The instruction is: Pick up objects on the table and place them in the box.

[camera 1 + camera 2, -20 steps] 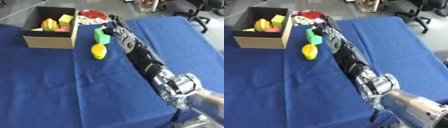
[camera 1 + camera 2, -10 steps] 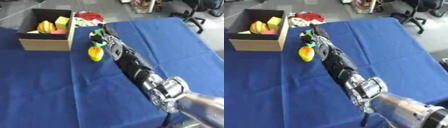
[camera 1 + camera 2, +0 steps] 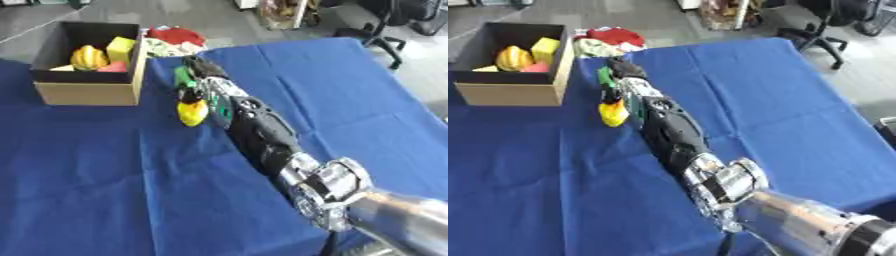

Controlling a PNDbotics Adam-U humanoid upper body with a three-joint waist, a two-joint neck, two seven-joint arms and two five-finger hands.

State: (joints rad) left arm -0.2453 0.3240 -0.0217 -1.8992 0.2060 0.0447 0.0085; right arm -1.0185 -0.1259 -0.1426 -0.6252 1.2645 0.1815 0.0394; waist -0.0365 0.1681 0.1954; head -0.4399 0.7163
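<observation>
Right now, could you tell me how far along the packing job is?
Several pieces, yellow and pink, already sit in the box. The right hand reaches over the green object beside it; whether it grips is unclear. The yellow object waits on the blue table.

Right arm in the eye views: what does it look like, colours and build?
The right arm is mostly black, segmented casing, ending nearer the camera in a shiny silver joint and a smooth silver-grey shell. Its right hand is black. No markings are legible.
</observation>
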